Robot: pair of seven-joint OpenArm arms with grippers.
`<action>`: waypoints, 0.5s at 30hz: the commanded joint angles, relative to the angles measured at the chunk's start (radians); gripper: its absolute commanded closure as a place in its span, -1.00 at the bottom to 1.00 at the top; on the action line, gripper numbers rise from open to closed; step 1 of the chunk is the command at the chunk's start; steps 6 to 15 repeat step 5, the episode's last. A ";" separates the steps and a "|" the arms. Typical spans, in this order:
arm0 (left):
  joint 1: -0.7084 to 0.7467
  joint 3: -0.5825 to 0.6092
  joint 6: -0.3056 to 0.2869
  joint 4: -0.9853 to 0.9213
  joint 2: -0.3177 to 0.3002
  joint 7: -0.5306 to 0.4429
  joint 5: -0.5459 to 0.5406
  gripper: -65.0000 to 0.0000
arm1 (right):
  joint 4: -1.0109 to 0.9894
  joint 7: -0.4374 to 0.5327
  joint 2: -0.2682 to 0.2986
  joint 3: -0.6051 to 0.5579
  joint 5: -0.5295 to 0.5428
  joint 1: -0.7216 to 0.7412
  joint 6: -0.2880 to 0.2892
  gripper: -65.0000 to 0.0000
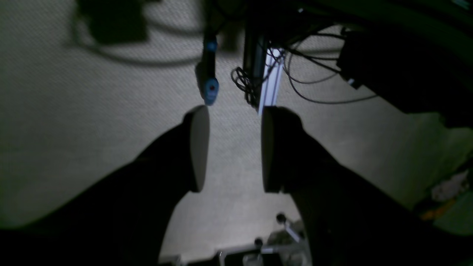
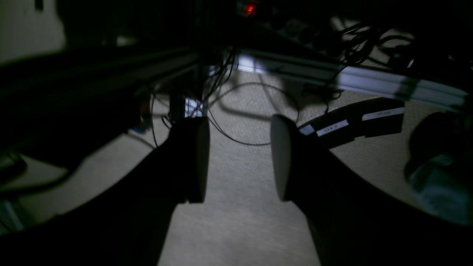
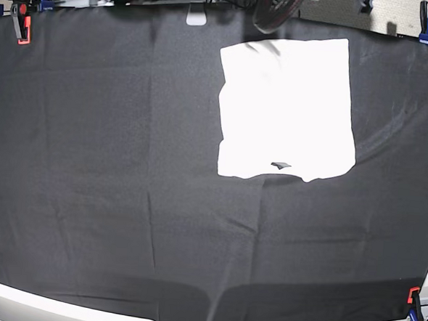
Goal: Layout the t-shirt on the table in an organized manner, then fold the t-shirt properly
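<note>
the white cotton t-shirt lies folded into a neat, nearly square block on the wide table covered in matte black cloth, in the far half of the base view and right of centre. only plain white shows; the fabric is too bright in that view to tell any print. its sides run roughly parallel to the table's edges, with the block a little taller than it is wide, so its long axis runs from the far edge toward the near one. the near edge is slightly wavy, with a small dark notch at its middle, and the far left corner sits just beside a dark rounded object at the table's far edge. the shirt lies flat and nothing rests on it.

neither arm shows in the base view. the left gripper, seen from its wrist camera, hangs over pale woven floor with its two dark fingers clearly apart and nothing between them; black cables and a blue-tipped clamp handle lie beyond. the right gripper likewise stands with a clear gap between its fingers, holding nothing, above the same pale floor, with loose cables and an aluminium rail beyond.

orange-and-blue clamps pin the black cloth at its corners.
</note>
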 commanded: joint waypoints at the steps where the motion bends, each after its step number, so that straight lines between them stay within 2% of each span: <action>1: 0.008 -0.003 -0.002 0.003 -0.011 0.000 -0.005 0.34 | 0.003 0.019 0.011 -0.015 0.000 -0.005 0.004 0.19; 5: 0.008 -0.003 0.014 0.003 -0.006 -0.031 -0.005 0.34 | 0.003 0.057 0.011 -0.088 0.000 -0.005 0.005 0.19; 15: 0.008 -0.003 0.014 0.003 -0.006 -0.031 -0.005 0.34 | 0.003 0.057 0.011 -0.088 0.000 -0.005 0.005 0.19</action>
